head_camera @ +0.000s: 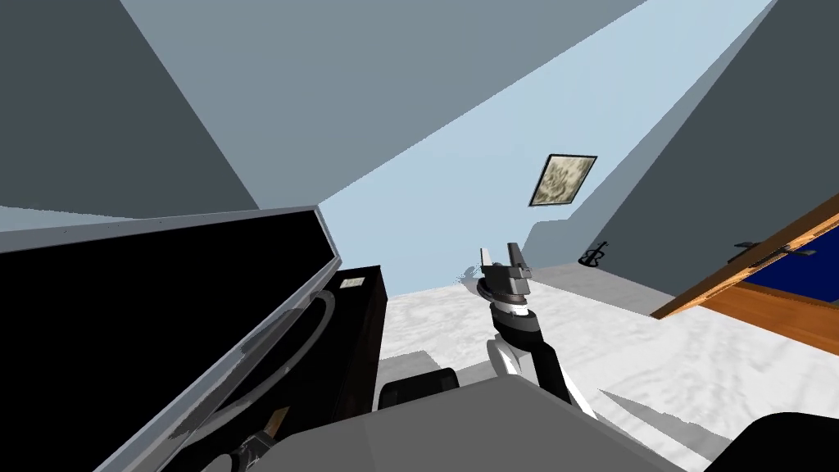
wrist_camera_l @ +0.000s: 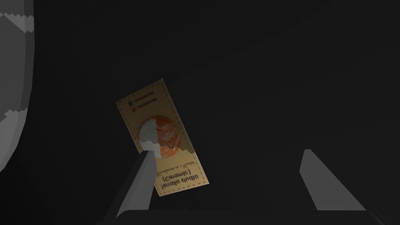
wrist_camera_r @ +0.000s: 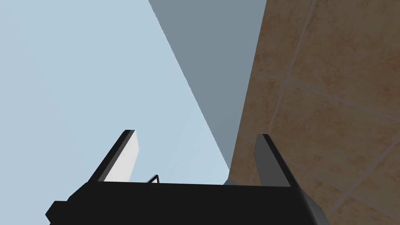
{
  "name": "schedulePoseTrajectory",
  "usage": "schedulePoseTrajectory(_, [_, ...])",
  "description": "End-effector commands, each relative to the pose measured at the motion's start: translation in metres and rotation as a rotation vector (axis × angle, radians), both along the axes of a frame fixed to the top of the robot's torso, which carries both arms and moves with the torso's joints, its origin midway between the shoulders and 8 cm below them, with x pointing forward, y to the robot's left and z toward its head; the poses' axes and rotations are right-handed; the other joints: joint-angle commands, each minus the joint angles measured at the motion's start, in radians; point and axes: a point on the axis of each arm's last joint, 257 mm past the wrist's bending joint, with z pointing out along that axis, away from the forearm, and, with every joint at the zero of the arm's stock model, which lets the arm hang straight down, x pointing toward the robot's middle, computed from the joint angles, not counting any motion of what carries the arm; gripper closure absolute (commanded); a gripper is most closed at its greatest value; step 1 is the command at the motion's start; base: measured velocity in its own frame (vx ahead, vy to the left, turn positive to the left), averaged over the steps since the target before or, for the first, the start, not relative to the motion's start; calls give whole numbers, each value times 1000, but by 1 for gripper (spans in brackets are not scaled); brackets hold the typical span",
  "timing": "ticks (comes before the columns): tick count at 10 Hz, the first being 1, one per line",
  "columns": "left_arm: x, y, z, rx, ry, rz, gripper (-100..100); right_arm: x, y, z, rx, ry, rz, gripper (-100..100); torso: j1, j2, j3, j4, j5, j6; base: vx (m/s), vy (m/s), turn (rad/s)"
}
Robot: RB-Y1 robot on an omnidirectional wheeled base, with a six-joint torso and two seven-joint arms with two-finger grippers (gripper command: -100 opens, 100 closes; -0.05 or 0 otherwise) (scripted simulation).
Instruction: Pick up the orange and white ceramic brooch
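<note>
The left gripper (wrist_camera_l: 227,151) hangs over a dark flat surface (wrist_camera_l: 281,78) with its fingers set wide apart and nothing between them. One finger (wrist_camera_l: 142,179) overlaps the long edge of a tan printed card (wrist_camera_l: 180,180), which lies flat and askew on that surface. The other finger is well clear of the card. The brooch (wrist_camera_l: 159,134), a round disc that is half white and half orange, sits at the middle of the card, just beyond the nearer fingertip. The edges of the surface cannot be made out.

Farther off, the right gripper (head_camera: 501,256) is raised upright above the white floor (head_camera: 672,360). Its fingers (wrist_camera_r: 125,156) are wide apart and empty.
</note>
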Motion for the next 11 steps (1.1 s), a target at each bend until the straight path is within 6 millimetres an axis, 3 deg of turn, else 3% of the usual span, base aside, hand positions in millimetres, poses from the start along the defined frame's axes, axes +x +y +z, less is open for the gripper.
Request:
schedulePoseTrajectory(1, [-9, 1, -3, -18, 31, 24, -100, 0, 0, 0, 0, 0, 0, 0, 0, 0, 0, 0, 0, 0, 111, 13, 25])
schedulePoseTrajectory(3, [-43, 13, -7, -59, 104, 111, -100, 0, 0, 0, 0, 0, 0, 0, 0, -1, 0, 0, 0, 0, 204, 30, 64])
schedulePoseTrajectory(4, [-46, 11, -8, -66, 115, 112, -100, 0, 0, 0, 0, 0, 0, 0, 1, -6, -3, -1, 0, 0, 170, 30, 23])
schedulePoseTrajectory(8, [-104, 20, -11, -140, 235, 244, -100, 0, 0, 0, 0, 0, 0, 0, 2, -3, -1, 0, 0, 0, 169, 33, 61])
schedulePoseTrajectory(11, [-129, 20, -11, -173, 284, 297, -100, 0, 0, 0, 0, 0, 0, 0, 1, -1, -1, 0, 0, 0, 139, 32, 42])
